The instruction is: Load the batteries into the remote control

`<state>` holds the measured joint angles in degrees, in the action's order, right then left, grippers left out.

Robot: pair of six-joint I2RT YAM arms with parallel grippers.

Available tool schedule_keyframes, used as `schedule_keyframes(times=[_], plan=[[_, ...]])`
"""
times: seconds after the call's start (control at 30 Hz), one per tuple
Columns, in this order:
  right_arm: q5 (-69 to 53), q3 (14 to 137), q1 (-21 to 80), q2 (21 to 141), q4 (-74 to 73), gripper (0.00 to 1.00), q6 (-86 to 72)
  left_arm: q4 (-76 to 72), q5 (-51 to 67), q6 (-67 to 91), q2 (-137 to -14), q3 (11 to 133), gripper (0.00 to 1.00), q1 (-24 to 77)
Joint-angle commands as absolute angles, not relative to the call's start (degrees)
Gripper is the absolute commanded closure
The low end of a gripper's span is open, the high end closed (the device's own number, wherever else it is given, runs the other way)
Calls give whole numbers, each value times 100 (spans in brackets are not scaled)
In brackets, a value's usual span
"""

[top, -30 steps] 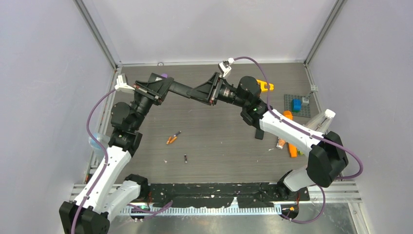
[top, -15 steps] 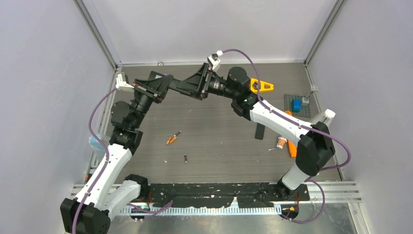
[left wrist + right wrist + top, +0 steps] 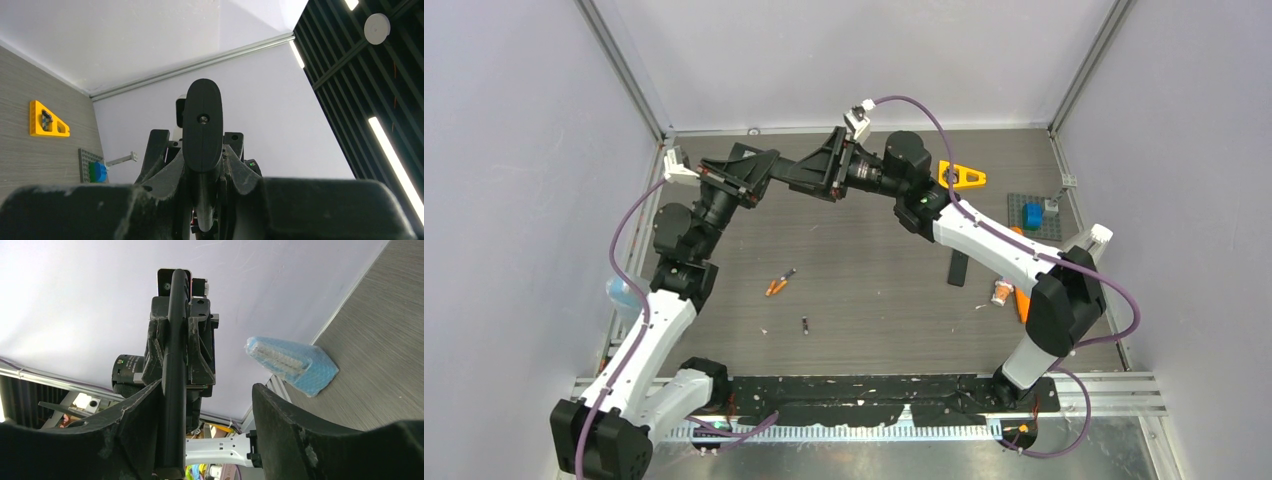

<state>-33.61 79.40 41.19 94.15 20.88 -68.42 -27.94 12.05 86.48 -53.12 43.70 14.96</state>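
My left gripper point(image 3: 767, 172) is shut on one end of the black remote control point(image 3: 202, 125), holding it in the air over the back of the table. My right gripper point(image 3: 206, 405) stands open around the remote's other end. The remote point(image 3: 173, 365) shows edge-on there, against my left finger point(image 3: 131, 415) and well apart from the right one. Batteries lie on the table: two thin orange ones with a dark piece at their tip point(image 3: 778, 283) and a tiny dark one point(image 3: 805, 325), all well in front of the grippers.
A black flat piece point(image 3: 958, 268), an orange stick point(image 3: 1023, 305) and a small round thing point(image 3: 1001, 293) lie at the right. At the back right are a yellow bracket point(image 3: 961, 176) and a grey baseplate point(image 3: 1049, 225) with a blue brick point(image 3: 1032, 214). A blue padded bag point(image 3: 292, 362) lies at the left edge.
My right arm has slid left along the remote toward the left gripper, and its jaws have opened wider. The left gripper has kept its grip and shifted slightly back.
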Motion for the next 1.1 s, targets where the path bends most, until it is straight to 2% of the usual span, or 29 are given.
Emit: schedule_keyframes(times=[0.0,0.1,0.27,0.47,0.73,0.87,0.97,1.07], plan=[[-3201,8048,4195,9524,1912,33,-6649,-3557,1325,8948,-5324,4602,100,1494],[-3143,7873,4196,9535,1945,40,-6636,-3710,1224,9104,-5338,4563,100,1494],[-3129,7431,4192,9455,2120,62,-6662,-3877,929,9175,-5316,4572,100,1490],[-3095,6890,4117,9294,2383,82,-6769,-4138,740,9257,-5383,4691,100,1409],[-3207,6280,3912,9202,3377,93,-7343,-4129,619,9207,-5294,4610,100,1322],[-3294,6152,3879,9214,4070,95,-7649,-4041,558,9127,-5226,4515,100,1318],[-3184,6018,3876,9136,4332,83,-7743,-3963,537,8978,-5182,4496,100,1323],[-3069,6027,3874,9043,4073,78,-7641,-3822,576,8856,-5135,4549,100,1321]])
